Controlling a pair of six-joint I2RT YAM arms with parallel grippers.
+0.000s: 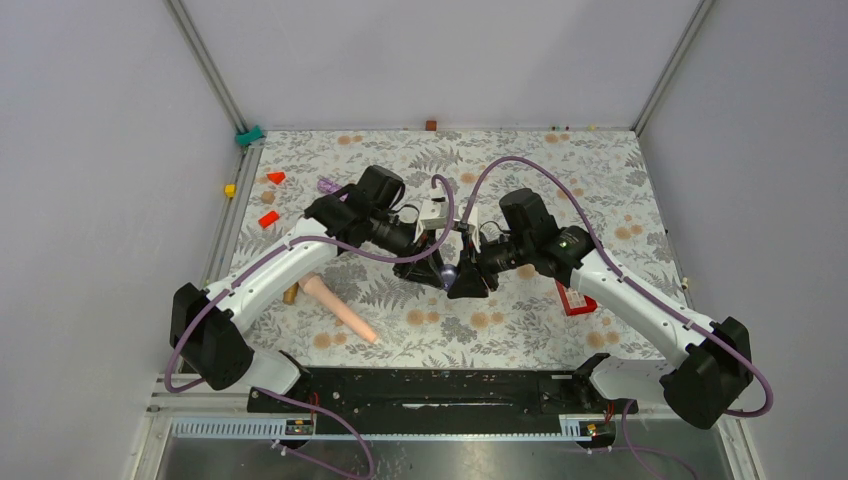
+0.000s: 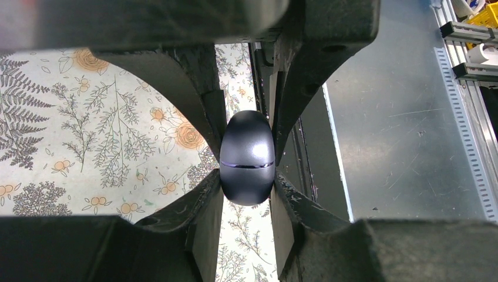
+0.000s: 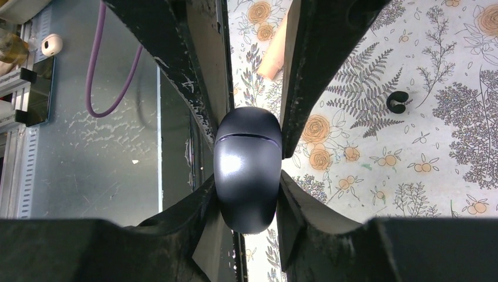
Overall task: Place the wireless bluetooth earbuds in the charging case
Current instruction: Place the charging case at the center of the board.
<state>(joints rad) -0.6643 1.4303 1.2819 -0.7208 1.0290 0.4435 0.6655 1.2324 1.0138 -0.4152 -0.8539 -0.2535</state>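
A dark, egg-shaped charging case (image 2: 247,158) with its lid seam closed hangs above the patterned cloth at mid-table (image 1: 452,273). My left gripper (image 2: 247,187) is shut on it, a finger pressing each side. From the opposite side my right gripper (image 3: 246,197) also has both fingers against the charging case (image 3: 246,170). In each wrist view the other gripper's fingers reach in from the top. In the top view the left gripper (image 1: 438,266) and right gripper (image 1: 468,276) meet tip to tip. One of the wireless bluetooth earbuds is in view.
A peach cylinder (image 1: 340,308) lies front left and a red box (image 1: 575,298) front right. Two red blocks (image 1: 276,177) (image 1: 268,219) and a purple piece (image 1: 327,185) lie at the back left. The small black C-shaped earbud (image 3: 397,101) rests on the cloth.
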